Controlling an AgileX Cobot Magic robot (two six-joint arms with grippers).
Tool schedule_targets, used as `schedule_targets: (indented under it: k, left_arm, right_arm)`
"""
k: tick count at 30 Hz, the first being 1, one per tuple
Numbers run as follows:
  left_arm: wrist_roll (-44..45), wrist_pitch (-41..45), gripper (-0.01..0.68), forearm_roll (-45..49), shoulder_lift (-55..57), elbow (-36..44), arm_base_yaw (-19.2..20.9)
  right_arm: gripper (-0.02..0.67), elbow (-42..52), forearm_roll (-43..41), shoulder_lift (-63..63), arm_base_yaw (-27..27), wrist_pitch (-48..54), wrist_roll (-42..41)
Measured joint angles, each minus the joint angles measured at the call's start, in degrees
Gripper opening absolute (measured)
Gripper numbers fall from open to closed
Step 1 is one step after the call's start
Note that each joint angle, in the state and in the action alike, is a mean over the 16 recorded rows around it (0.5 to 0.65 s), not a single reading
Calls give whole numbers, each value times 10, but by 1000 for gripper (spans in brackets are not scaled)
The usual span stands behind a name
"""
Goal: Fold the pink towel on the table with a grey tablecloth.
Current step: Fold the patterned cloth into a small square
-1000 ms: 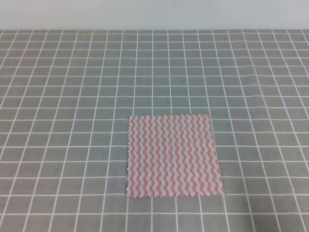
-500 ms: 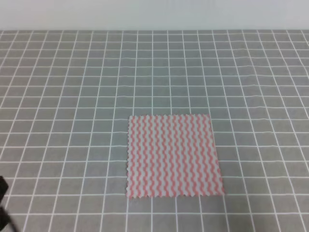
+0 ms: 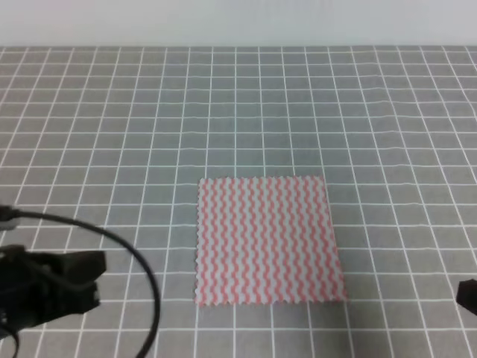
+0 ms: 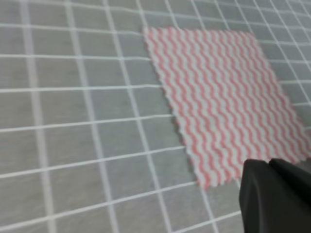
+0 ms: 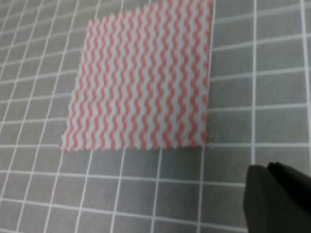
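The pink towel [image 3: 268, 240] lies flat and unfolded on the table with a grey tablecloth [image 3: 112, 134], a little right of centre. My left gripper [image 3: 95, 280] is a dark shape at the lower left, well left of the towel and apart from it. Only a black tip of my right gripper [image 3: 468, 296] shows at the right edge, beyond the towel's near right corner. The left wrist view has the towel [image 4: 218, 97] ahead of a black finger [image 4: 277, 194]. In the right wrist view the towel [image 5: 146, 82] lies beyond a black finger [image 5: 277, 199]. Neither gripper's opening can be made out.
A black cable [image 3: 127, 246] arcs from the left edge over my left arm and down to the bottom edge. A pale wall [image 3: 238, 22] runs along the table's far edge. White grid lines cover the cloth around the towel.
My left arm has come into view from the lower left, moving toward the towel. The right gripper's tip now shows at the right edge. The towel has not moved.
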Motion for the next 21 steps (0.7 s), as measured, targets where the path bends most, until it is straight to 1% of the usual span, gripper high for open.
schedule_targets:
  k: [3, 5, 10, 12, 15, 17, 21]
  left_arm:
    - [105, -19, -3, -100, 49, -4, -21]
    - [159, -32, -3, -153, 82, -9, -41]
    - [259, -63, -3, -249, 152, -27, -97]
    - [286, -74, -3, -274, 174, -36, -118]
    - [304, -85, -3, -287, 196, -47, -142]
    - [309, -89, -3, -290, 207, -54, -153]
    - [315, -91, -3, -290, 217, -62, -164]
  right_arm:
    - [-17, -8, 32, 39, 11, 8, -35]
    - [-16, -13, 54, 63, 26, 6, -53]
    - [-16, -26, 103, 126, 91, -31, -80]
    - [-16, -32, 117, 152, 124, -54, -87]
    - [-16, -44, 131, 195, 173, -91, -90]
    - [-16, -54, 133, 224, 201, -114, -89]
    - [-16, -76, 126, 285, 239, -151, -82]
